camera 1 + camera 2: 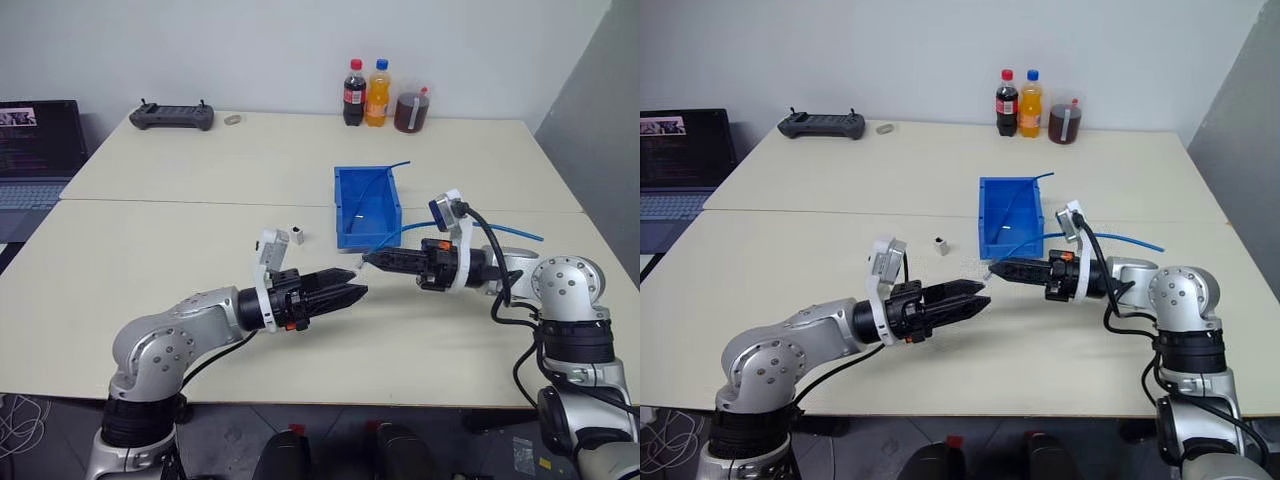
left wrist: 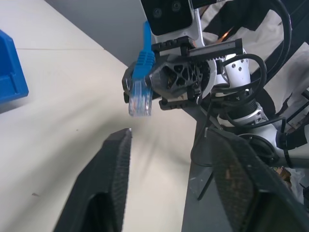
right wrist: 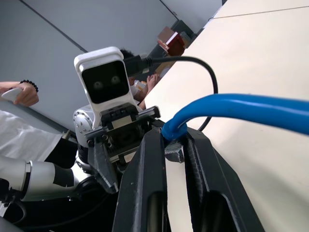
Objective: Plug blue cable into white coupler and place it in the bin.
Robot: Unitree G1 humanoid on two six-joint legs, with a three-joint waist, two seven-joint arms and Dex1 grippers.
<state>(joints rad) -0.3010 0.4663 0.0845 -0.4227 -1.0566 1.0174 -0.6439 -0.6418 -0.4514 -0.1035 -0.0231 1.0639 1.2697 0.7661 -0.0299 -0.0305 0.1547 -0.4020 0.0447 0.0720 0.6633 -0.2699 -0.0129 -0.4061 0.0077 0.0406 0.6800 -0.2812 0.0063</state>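
Right hand [image 1: 372, 259] clamped on blue cable [image 2: 141, 82] plug | left hand [image 1: 355, 292] apart, empty

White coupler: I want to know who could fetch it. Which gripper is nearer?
Left. The left gripper hangs open well above the table, some way from the white coupler; the right gripper, gripping the blue cable, is farther off.

Left gripper [image 1: 978, 303] and right gripper [image 1: 992, 270] tip to tip above desk [image 1: 790, 250]; white coupler [image 1: 940, 245] standing alone beside bin [image 1: 1010, 222]; blue cable [image 1: 1130, 240] trailing right.

Cream table [image 1: 200, 240], blue bin [image 1: 366, 208], white coupler [image 1: 298, 237], bottles [image 1: 366, 94], controller [image 1: 172, 117]
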